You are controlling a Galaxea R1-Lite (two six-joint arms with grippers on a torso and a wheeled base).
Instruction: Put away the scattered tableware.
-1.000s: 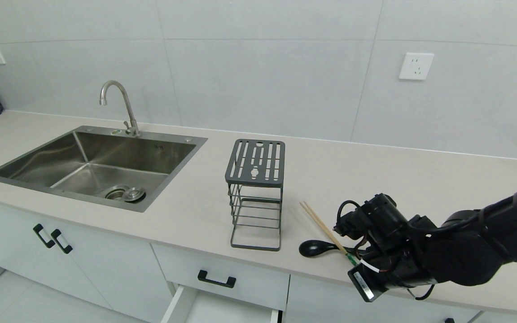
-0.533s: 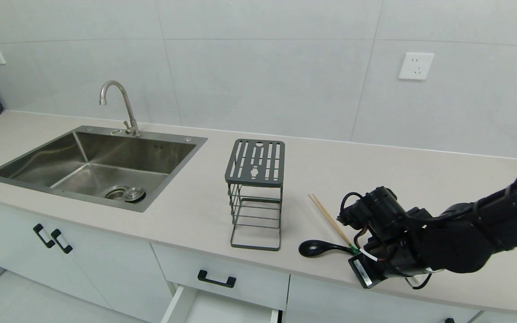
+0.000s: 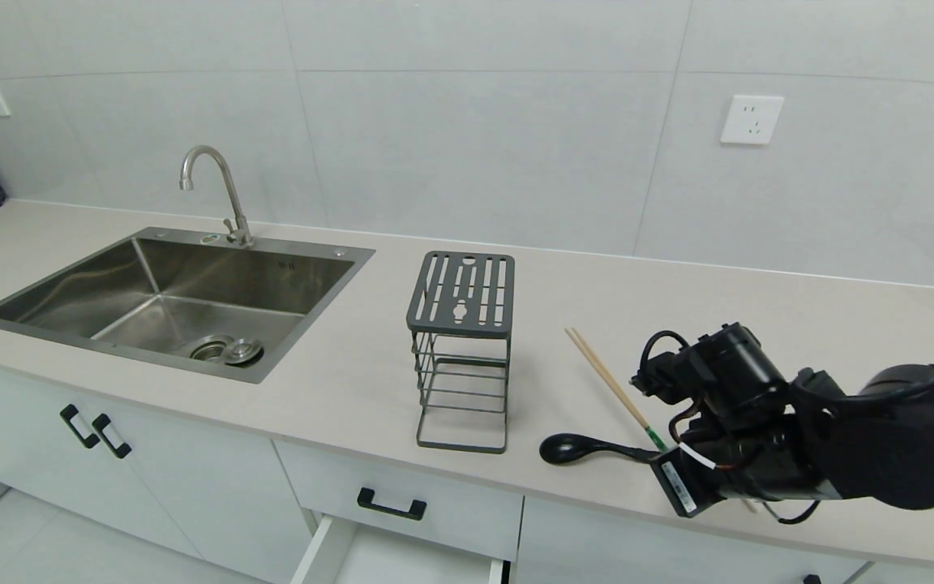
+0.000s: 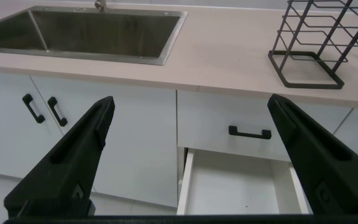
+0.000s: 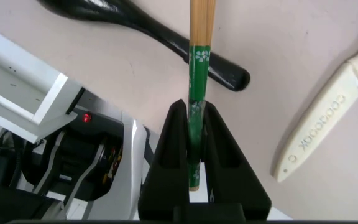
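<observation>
My right gripper (image 3: 666, 454) is shut on the green-tipped end of a pair of bamboo chopsticks (image 3: 609, 384), held just above the counter near its front edge; the sticks angle up toward the back left. In the right wrist view the chopsticks (image 5: 197, 68) run between the closed fingers (image 5: 177, 143). A black spoon (image 3: 576, 448) lies on the counter just left of that gripper, seen also as the black spoon (image 5: 148, 28). A white-handled knife (image 5: 328, 118) lies on the counter beside it. My left gripper (image 4: 191, 149) hangs open low in front of the cabinets.
A dark wire rack (image 3: 462, 357) stands mid-counter, left of the spoon. The steel sink (image 3: 167, 296) with faucet (image 3: 216, 191) lies farther left. A drawer (image 4: 241, 190) below the counter edge stands pulled open, under the rack.
My right gripper, holding the chopsticks, has moved to the right and slightly back; the chopsticks' far tip rose and shifted right with it. The spoon stayed put.
</observation>
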